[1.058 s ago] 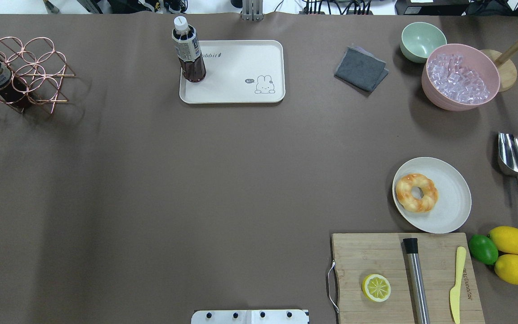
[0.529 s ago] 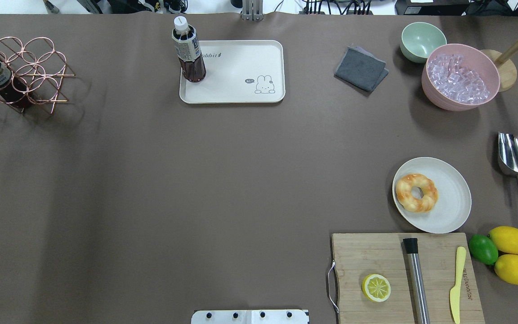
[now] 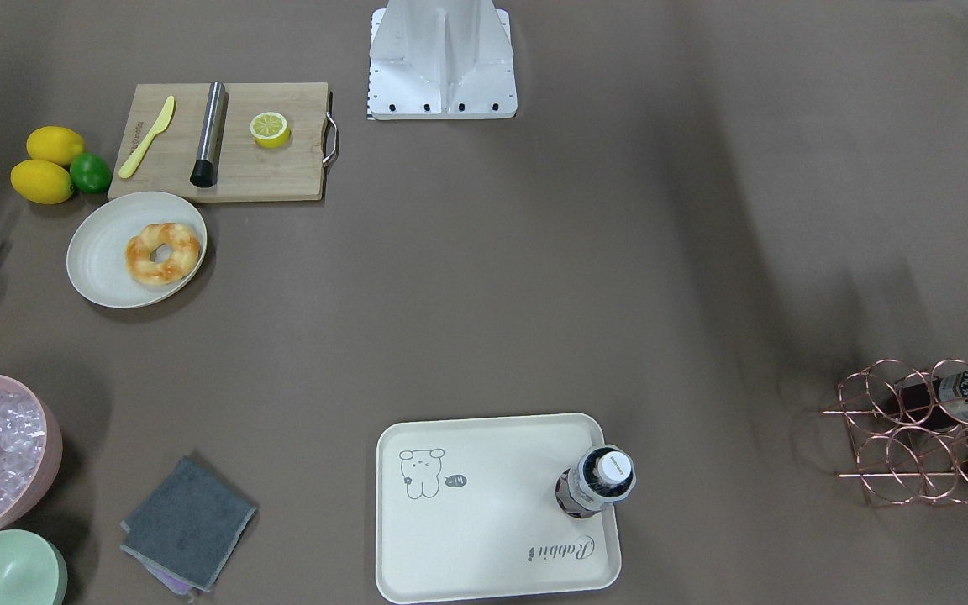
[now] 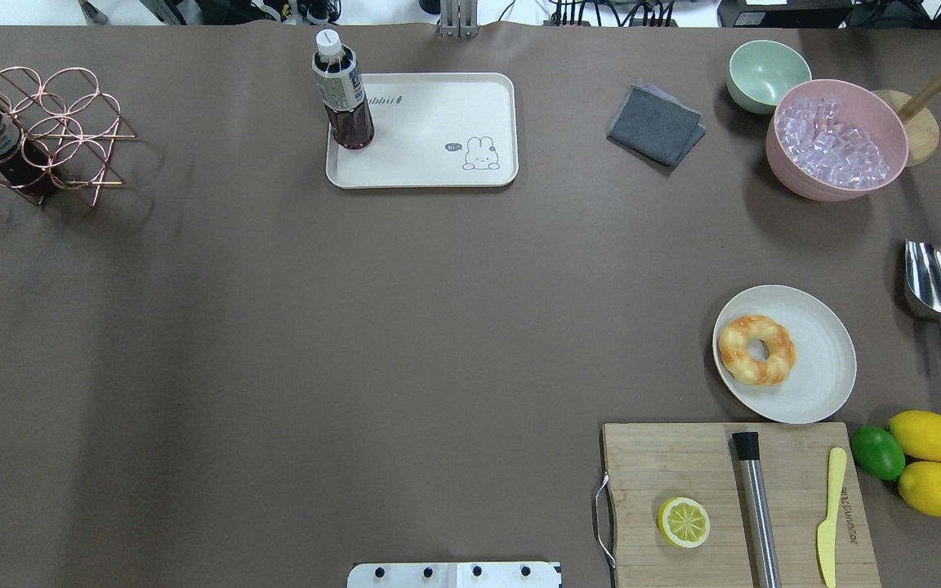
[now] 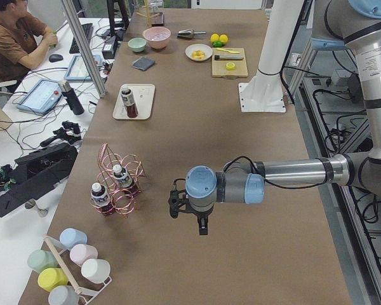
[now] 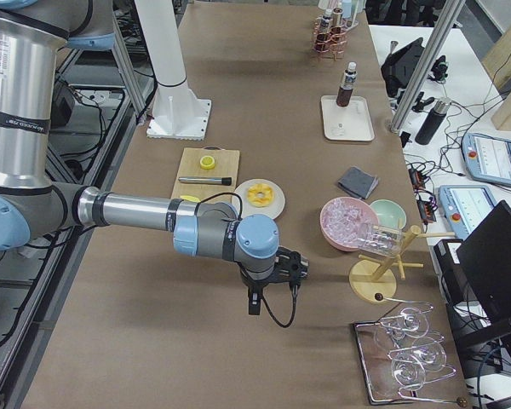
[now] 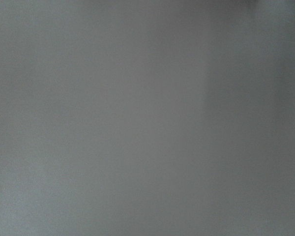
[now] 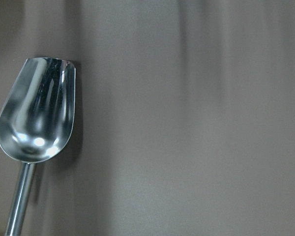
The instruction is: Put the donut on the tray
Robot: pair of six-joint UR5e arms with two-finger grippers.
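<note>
Nearest me, my own jaws. The right gripper (image 6: 253,302) hangs above the steel scoop (image 8: 37,113) and the left gripper (image 5: 202,225) hangs over bare table (image 4: 356,327). Only the side cameras catch them, so whether either pair is spread or pressed together, I cannot tell.

A little further out sits the wooden cutting board (image 4: 683,498) with the lemon half (image 4: 684,522). Just past it, the donut (image 4: 757,349) lies flat on the round plate (image 4: 822,359), on the plate's inner side, not yet lifted.

I reckon the right arm is better placed for this pick. I'd come straight down, straddle one side of the ring and squeeze gently.

Far across is the tray (image 4: 438,175), with a bottle (image 4: 344,94) upright at its left end. I'd aim for the open middle, well apart from the bottle.
</note>
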